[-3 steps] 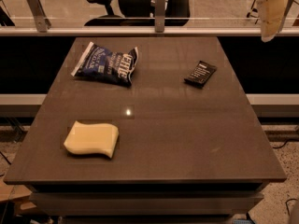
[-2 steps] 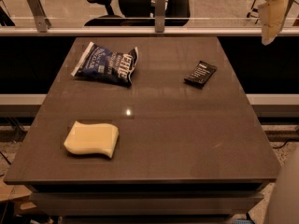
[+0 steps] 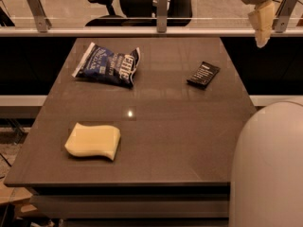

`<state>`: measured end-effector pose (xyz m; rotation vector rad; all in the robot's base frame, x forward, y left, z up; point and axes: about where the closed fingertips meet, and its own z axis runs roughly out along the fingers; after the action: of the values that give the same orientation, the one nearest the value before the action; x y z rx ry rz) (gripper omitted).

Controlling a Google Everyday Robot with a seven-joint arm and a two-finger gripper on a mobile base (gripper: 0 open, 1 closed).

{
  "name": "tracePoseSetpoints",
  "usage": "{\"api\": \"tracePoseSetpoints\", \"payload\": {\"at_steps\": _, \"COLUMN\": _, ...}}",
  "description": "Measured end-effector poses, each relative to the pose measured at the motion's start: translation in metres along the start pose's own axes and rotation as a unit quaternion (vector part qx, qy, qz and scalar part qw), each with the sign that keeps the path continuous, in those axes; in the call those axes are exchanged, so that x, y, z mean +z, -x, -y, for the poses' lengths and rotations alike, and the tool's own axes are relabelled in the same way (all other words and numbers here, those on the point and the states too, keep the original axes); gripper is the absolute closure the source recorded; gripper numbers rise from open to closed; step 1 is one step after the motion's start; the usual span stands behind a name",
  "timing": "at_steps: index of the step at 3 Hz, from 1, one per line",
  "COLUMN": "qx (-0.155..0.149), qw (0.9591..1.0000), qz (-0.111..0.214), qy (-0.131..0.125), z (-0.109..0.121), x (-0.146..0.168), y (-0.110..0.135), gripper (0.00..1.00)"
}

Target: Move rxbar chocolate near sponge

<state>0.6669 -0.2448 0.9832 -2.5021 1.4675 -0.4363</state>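
The rxbar chocolate (image 3: 203, 74), a small flat black bar with white lettering, lies on the right far part of the brown table (image 3: 170, 141). The sponge (image 3: 93, 140), a pale yellow foam block with wavy edges, lies at the near left, far from the bar. My gripper (image 3: 242, 11) hangs high at the top right, above and behind the table's far right corner. It is well above the bar, open and empty, with one pale finger (image 3: 262, 22) pointing down.
A dark blue crinkled chip bag (image 3: 108, 64) lies at the far left of the table. A large white rounded part of my arm (image 3: 270, 169) fills the lower right and hides the table's near right corner. A railing and office chairs stand behind the table.
The white rounded arm part has risen into view at the lower right. The gripper has shifted slightly left at the top. The bar, sponge and bag have not moved.
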Motion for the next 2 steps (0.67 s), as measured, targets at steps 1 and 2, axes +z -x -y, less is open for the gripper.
{"api": "tracePoseSetpoints", "payload": {"at_steps": 1, "qx": -0.032, "qw": 0.9991, "qz": -0.011, "qy": 0.024, "z": 0.014, "x": 0.026, "y": 0.001, "gripper": 0.00}}
{"api": "tracePoseSetpoints", "payload": {"at_steps": 2, "qx": -0.056, "qw": 0.9976, "qz": -0.011, "qy": 0.040, "z": 0.018, "x": 0.048, "y": -0.002, "gripper": 0.00}}
